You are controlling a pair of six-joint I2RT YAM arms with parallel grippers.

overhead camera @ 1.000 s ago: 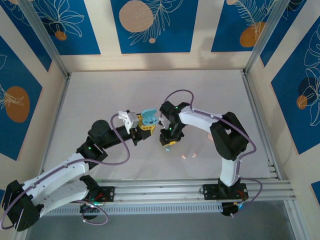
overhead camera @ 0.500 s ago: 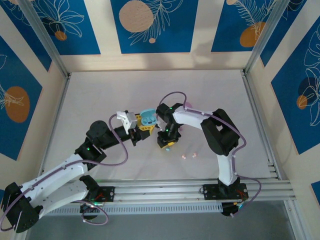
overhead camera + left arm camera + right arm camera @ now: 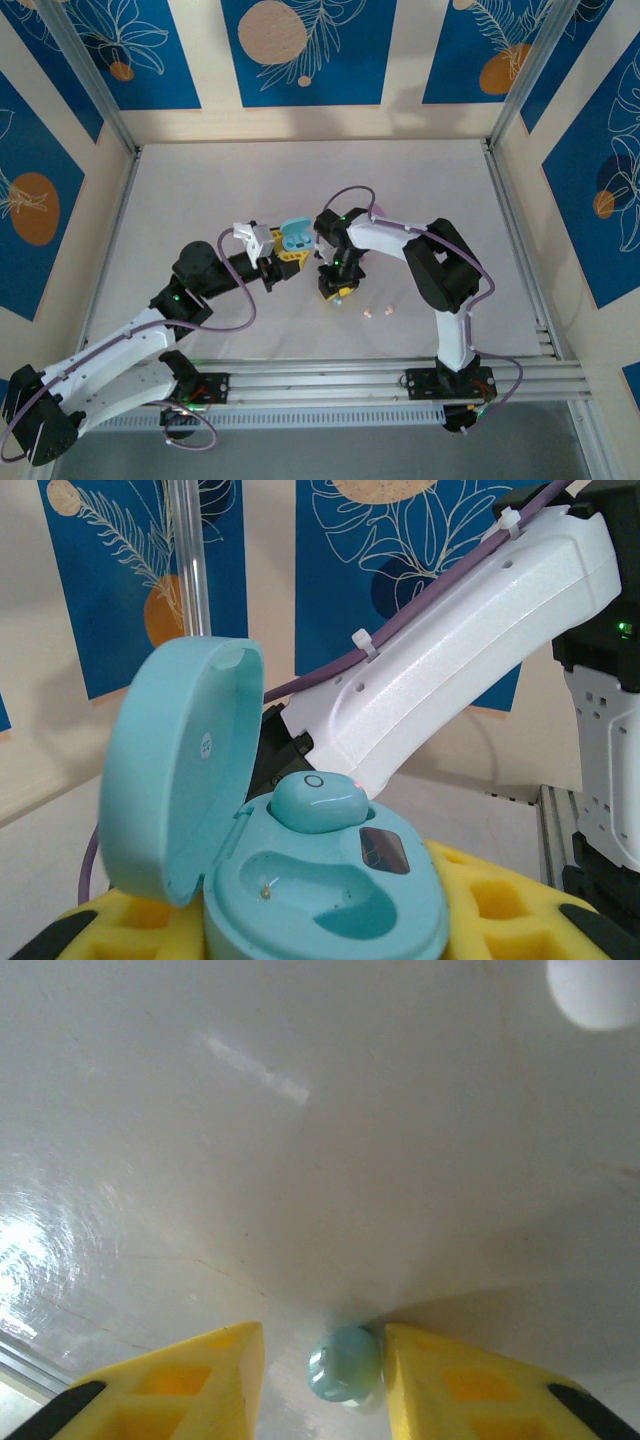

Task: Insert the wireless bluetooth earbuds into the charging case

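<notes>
Left end effector (image 3: 288, 256): case (image 3: 330, 905), one earbud (image 3: 318, 802)

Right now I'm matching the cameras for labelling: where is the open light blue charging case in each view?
Top external: light blue charging case, mid-table, held by the left tool.
Left wrist: low centre, lid open leftward, one earbud seated.
Right wrist: faces the table; a loose earbud between the fingers of the right tool.
Shared landmark: the right arm's white link, behind the case.
</notes>
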